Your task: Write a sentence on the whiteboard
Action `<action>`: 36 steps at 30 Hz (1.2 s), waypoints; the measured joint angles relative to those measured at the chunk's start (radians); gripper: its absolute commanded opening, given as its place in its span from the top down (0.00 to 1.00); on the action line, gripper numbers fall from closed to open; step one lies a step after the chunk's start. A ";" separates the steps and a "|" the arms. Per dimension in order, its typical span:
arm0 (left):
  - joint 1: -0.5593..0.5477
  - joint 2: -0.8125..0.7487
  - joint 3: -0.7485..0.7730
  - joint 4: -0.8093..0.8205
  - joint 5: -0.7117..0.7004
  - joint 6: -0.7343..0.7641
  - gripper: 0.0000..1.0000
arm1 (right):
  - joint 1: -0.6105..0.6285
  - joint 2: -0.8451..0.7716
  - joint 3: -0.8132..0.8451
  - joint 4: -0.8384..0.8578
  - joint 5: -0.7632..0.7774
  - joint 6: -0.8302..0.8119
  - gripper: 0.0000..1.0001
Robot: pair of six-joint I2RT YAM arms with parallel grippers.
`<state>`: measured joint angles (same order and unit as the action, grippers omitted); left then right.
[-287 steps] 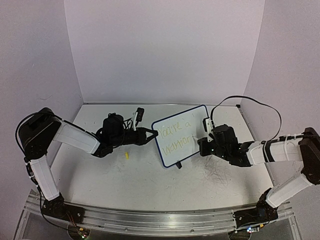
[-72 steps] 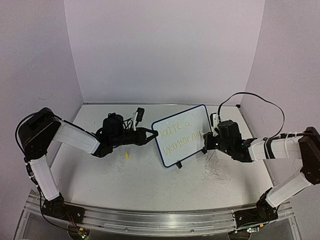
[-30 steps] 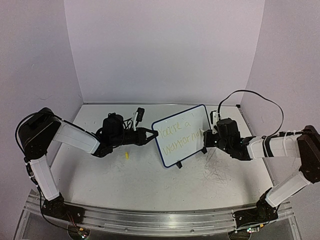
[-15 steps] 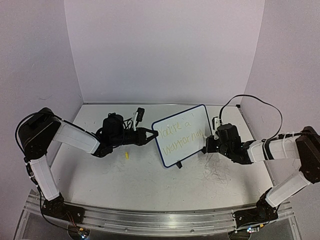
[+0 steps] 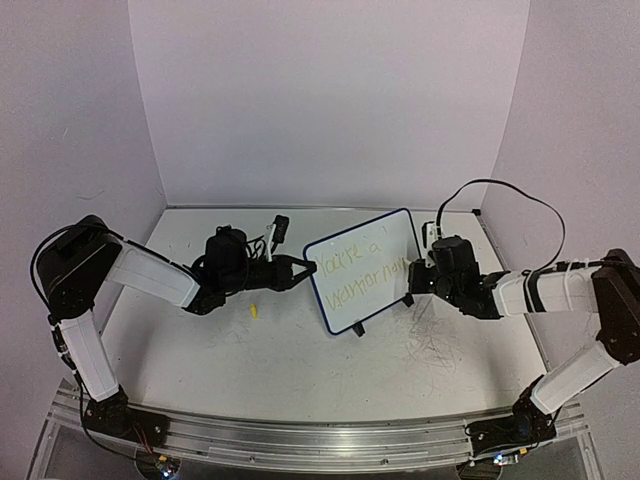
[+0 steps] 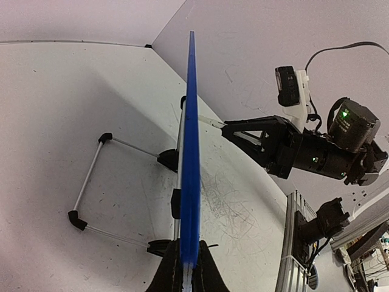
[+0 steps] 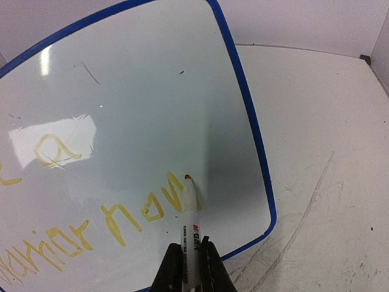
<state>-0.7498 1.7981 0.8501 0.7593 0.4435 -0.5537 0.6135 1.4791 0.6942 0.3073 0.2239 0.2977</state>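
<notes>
Clearly most of the writing is down: the sentence runs in two yellow lines across the whiteboard, which stands propped at the centre of the top view. My right end effector is clamped on the marker, whose tip touches the board at the end of the lower line. I judge only a last letter or so remains. My left end effector is closed on the board's blue edge, steadying it. Count: one whiteboard, one marker, two written lines, one small yellow piece on the bench.
</notes>
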 measured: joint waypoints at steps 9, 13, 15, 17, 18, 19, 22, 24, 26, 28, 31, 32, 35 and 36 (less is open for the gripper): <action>0.000 0.000 0.000 0.000 0.000 0.000 1.00 | -0.007 0.018 0.017 0.002 -0.001 -0.001 1.00; 0.000 0.000 0.000 0.000 0.000 0.001 1.00 | -0.010 -0.010 0.001 -0.008 -0.009 -0.001 1.00; 0.000 0.000 0.000 0.000 0.000 0.002 1.00 | -0.015 -0.033 -0.020 -0.014 -0.019 0.000 1.00; 0.000 0.000 0.000 0.000 0.000 0.003 1.00 | -0.032 -0.048 -0.042 -0.017 -0.041 0.001 1.00; 0.000 0.000 0.000 0.000 0.000 0.003 1.00 | -0.038 -0.050 -0.048 -0.017 -0.047 0.001 1.00; 0.000 0.000 0.000 0.000 0.001 0.003 1.00 | -0.044 -0.050 -0.053 -0.017 -0.055 0.002 1.00; 0.000 0.000 0.000 0.000 0.001 0.003 1.00 | -0.058 -0.050 -0.058 -0.017 -0.074 0.003 1.00; 0.000 0.000 0.000 0.000 0.001 0.003 1.00 | -0.064 -0.050 -0.058 -0.014 -0.086 0.003 1.00; 0.000 0.000 0.000 0.000 0.002 0.003 1.00 | -0.069 -0.050 -0.058 -0.012 -0.095 0.003 1.00; 0.000 0.000 0.000 0.000 0.002 0.003 1.00 | -0.071 -0.046 -0.058 -0.006 -0.103 0.003 1.00; 0.000 0.000 0.000 0.000 0.002 0.003 1.00 | -0.075 -0.020 -0.051 0.010 -0.111 0.004 1.00; 0.000 0.000 0.000 0.000 0.002 0.003 1.00 | -0.076 -0.008 -0.049 0.015 -0.112 0.004 1.00; 0.000 0.000 0.000 0.001 0.002 0.003 1.00 | -0.077 0.009 -0.048 0.029 -0.113 0.008 1.00; 0.000 0.000 0.000 0.001 0.002 0.003 1.00 | -0.077 0.009 -0.048 0.030 -0.113 0.008 1.00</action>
<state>-0.7502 1.7981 0.8501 0.7606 0.4451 -0.5503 0.5369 1.4877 0.6460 0.3375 0.1106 0.3056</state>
